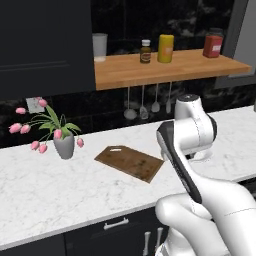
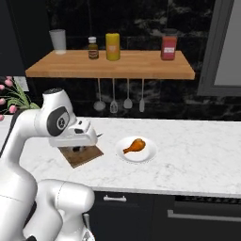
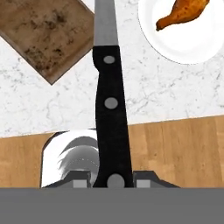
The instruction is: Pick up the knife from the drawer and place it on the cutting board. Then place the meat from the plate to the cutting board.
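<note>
- The jaws (image 3: 112, 181) are clenched on the butt of the knife's (image 3: 110, 105) black handle; the dark tips themselves are mostly cut off by the lower edge of the hand view, so only their upper edges show either side of the handle.
- The knife runs straight up the hand view, handle with three silver rivets below, silver blade above; the blade's tip is cut off at the top edge.
- In that view the blade lies between the cutting board (image 3: 46, 35) and the white plate (image 3: 183, 41), over bare marble; whether it touches anything below cannot be told.
- The cutting board (image 1: 130, 162) lies flat on the white marble table (image 1: 45, 185), just beside a vase of pink tulips (image 1: 62, 142). In the right base view the robot's hand covers most of it, leaving only a near corner (image 2: 84, 157) in sight.
- The meat (image 2: 134, 146), an orange-red drumstick-shaped chunk, sits on the plate (image 2: 149, 155), to the right of the board and apart from it. In the left base view the arm hides the plate.
- The drawer (image 1: 117, 230) is seen as a black front with a small silver bar handle under the table edge; it looks shut, though part is behind the arm.
- Above, a wooden wall shelf (image 2: 141, 66) carries a cup, a small dark bottle, a yellow jar and a red jar; utensils hang beneath it, too small to make out singly.
</note>
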Tool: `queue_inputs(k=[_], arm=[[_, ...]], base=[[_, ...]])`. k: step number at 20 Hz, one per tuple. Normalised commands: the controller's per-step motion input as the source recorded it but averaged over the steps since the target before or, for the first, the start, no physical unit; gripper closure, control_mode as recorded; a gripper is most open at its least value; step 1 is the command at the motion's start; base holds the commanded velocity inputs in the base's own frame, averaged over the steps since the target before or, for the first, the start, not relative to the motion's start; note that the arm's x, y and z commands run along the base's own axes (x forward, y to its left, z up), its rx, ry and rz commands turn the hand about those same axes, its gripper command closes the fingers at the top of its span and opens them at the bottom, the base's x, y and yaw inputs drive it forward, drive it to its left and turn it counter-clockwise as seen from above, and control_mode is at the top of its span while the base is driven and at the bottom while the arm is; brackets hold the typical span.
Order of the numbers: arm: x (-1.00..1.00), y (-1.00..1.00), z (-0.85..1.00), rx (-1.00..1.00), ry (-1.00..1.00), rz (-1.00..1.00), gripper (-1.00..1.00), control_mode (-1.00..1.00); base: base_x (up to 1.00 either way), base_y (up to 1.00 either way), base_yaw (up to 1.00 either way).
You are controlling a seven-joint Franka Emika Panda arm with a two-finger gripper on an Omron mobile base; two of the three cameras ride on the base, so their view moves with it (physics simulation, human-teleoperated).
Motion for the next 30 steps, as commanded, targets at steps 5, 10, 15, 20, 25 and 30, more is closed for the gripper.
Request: queue_inputs(k=[5, 10, 15, 20, 25, 30], arm=[[0.07, 0.0, -0.48, 0.0, 0.2, 0.28, 1.0, -1.0], [0.28, 0.02, -0.28, 0.0, 0.1, 0.5, 1.0, -1.0], [0.64, 0.01, -0.02, 0.02, 0.0, 0.36, 1.0, -1.0], [0.29, 0.19, -0.04, 0.08, 0.0, 0.2, 1.0, -1.0], [0.02, 0.16, -0.07, 0.15, 0.0, 0.1, 1.0, -1.0], [0.06, 0.0, 0.0, 0.12, -0.01, -0.02, 1.0, -1.0]], base=[[0.0, 0.0, 0.0], [0.0, 0.0, 0.0], [0.0, 0.0, 0.0], [0.0, 0.0, 0.0], [0.0, 0.0, 0.0], [0.0, 0.0, 0.0]])
